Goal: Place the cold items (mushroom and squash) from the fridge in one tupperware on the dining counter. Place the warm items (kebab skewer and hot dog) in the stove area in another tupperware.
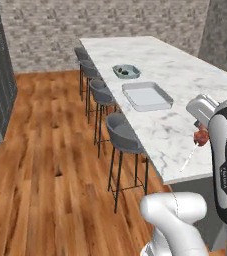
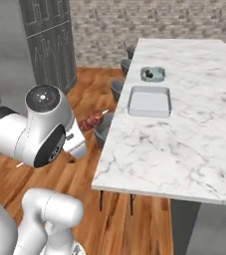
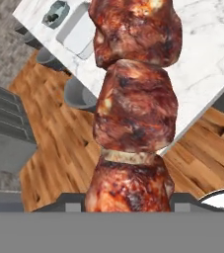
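My gripper (image 3: 128,203) is shut on the kebab skewer (image 3: 133,99), whose browned meat chunks rise up the middle of the hand view. From the base, the kebab skewer (image 1: 201,136) (image 2: 91,121) hangs by the near end of the marble dining counter (image 1: 185,75), its stick pointing down over the counter edge. An empty rectangular tupperware (image 1: 147,96) (image 2: 150,101) (image 3: 79,32) lies mid-counter. Behind it a smaller tupperware (image 1: 126,71) (image 2: 152,74) holds dark lumps too small to name. The hot dog is out of view.
Several grey bar stools (image 1: 122,134) line the counter's left side over the wood floor (image 1: 45,165). A tall dark cabinet (image 2: 52,42) stands at the far left against the brick wall.
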